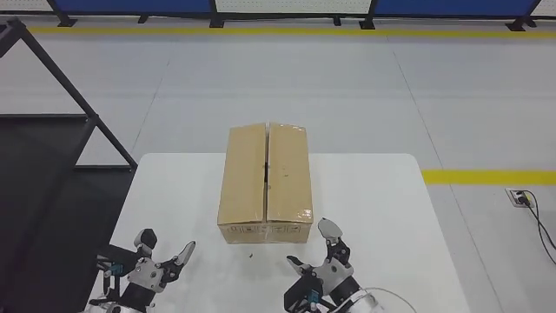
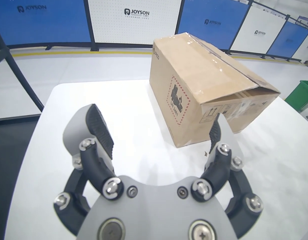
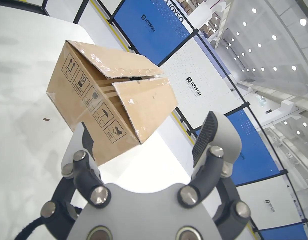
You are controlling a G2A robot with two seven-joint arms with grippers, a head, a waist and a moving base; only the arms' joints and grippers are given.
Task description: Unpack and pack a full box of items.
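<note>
Two grippers hang over the near edge of the white bench (image 1: 382,209), each with its jaws spread wide and holding nothing: the left gripper (image 1: 167,245) (image 2: 156,112) near the left corner, the right gripper (image 1: 313,248) (image 3: 147,122) just short of the brown cardboard box (image 1: 265,183) (image 2: 194,88) (image 3: 106,93). That box sits mid-bench, its top flaps (image 3: 133,76) folded down but slightly ajar along the seam. A tiny brown scrap (image 2: 205,153) (image 3: 46,119) lies on the bench near its near end.

White table (image 1: 382,226): cardboard box (image 1: 266,183) at centre, flaps loosely shut; tiny brown scrap (image 3: 46,119) near its near end.
</note>
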